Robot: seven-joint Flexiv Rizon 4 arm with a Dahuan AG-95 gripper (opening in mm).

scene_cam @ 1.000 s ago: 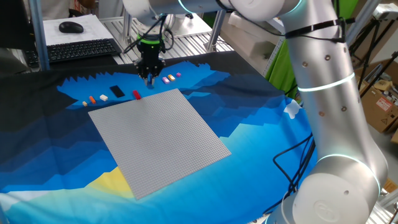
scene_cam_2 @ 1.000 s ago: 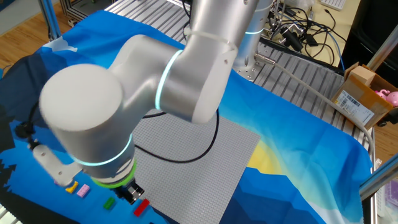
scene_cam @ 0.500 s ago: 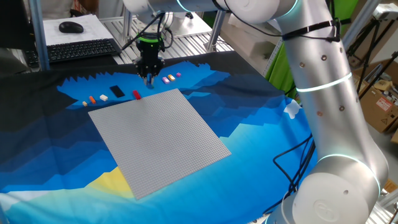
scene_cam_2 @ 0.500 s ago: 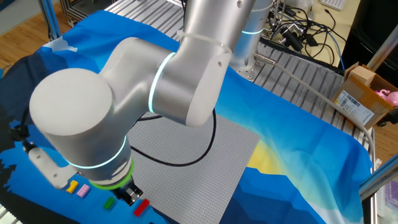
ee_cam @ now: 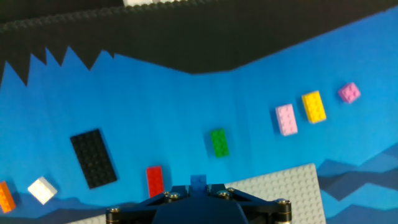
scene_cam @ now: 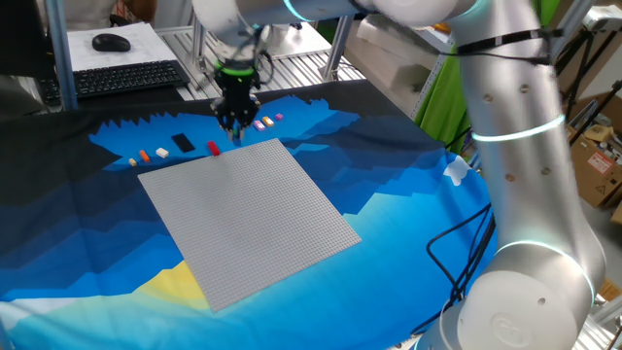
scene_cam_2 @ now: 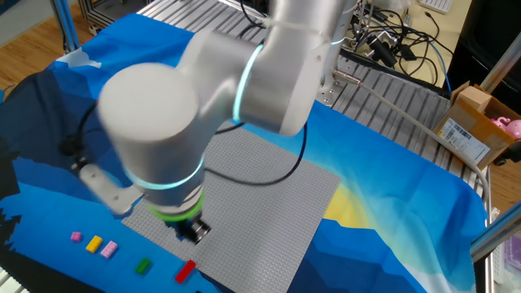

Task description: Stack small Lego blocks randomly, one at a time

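Jaws stand nearly closed on a small blue Lego block (ee_cam: 198, 180), whose studded top shows between the fingertips of the gripper (ee_cam: 198, 186) at the bottom edge of the hand view. Reading that view from left to right, the loose pieces lie on the blue cloth (ee_cam: 155, 99) as follows: an orange block (ee_cam: 5, 196) cut by the left edge; a white block (ee_cam: 41, 190) just beside it; a black flat plate (ee_cam: 93, 158), larger than the rest and lying at a slant; a red block (ee_cam: 155, 181) close to the left of the gripper; a green block (ee_cam: 219, 142) above and to the right of the held piece; then a pink block (ee_cam: 286, 119), a yellow block (ee_cam: 314, 106) just beside it, and a smaller magenta block (ee_cam: 349, 93) furthest right. None of these touch one another. A corner of the grey studded baseplate (ee_cam: 280, 186) enters at the lower right. In one fixed view the gripper (scene_cam: 236, 131) points straight down over the far edge of the baseplate (scene_cam: 249, 219), with the red block (scene_cam: 213, 148) to its left and the pink, yellow and magenta pieces to its right. In the other fixed view the gripper (scene_cam_2: 194, 233) hangs over the near edge of the baseplate (scene_cam_2: 269, 195); the held block cannot be made out there.
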